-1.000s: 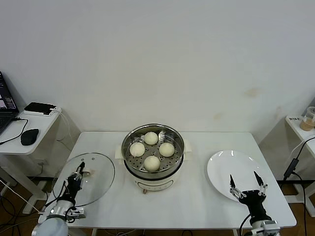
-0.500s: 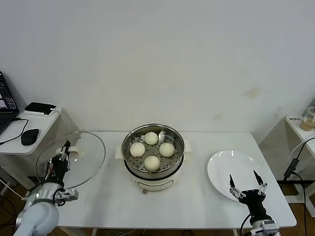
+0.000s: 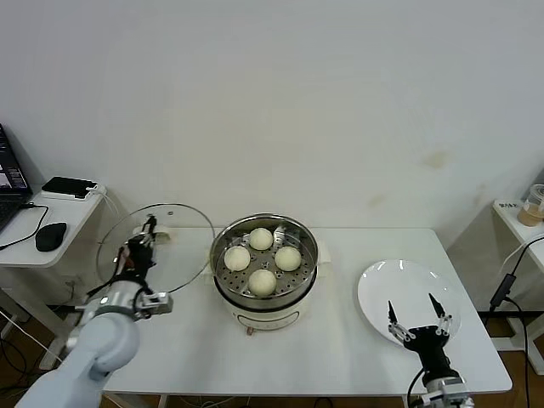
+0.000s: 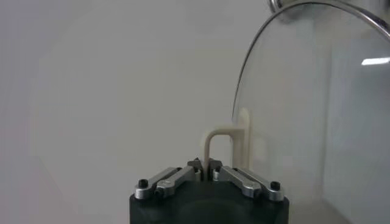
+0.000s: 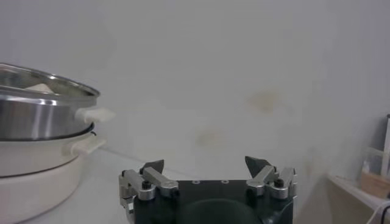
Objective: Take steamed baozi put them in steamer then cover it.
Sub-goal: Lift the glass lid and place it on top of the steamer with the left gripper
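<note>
Four cream-white baozi [image 3: 263, 258] sit on the perforated tray inside the steel steamer [image 3: 223, 242] at the table's middle; the steamer also shows in the right wrist view [image 5: 42, 115]. My left gripper [image 3: 150, 227] is shut on the cream handle [image 4: 226, 146] of the clear glass cover [image 3: 174, 251]. It holds the cover tilted in the air just left of the steamer; the cover also shows in the left wrist view [image 4: 317, 109]. My right gripper [image 3: 414, 316] is open and empty at the table's front right, over the near edge of the plate.
A flat white plate [image 3: 382, 289] lies on the table's right side. A side desk at the far left carries a mouse [image 3: 51, 235] and a laptop. A small shelf with a cup [image 3: 535, 205] stands at the far right.
My left gripper has lifted the cover off the table's left side and carried it up and right, close to the steamer. The right gripper has shifted slightly.
</note>
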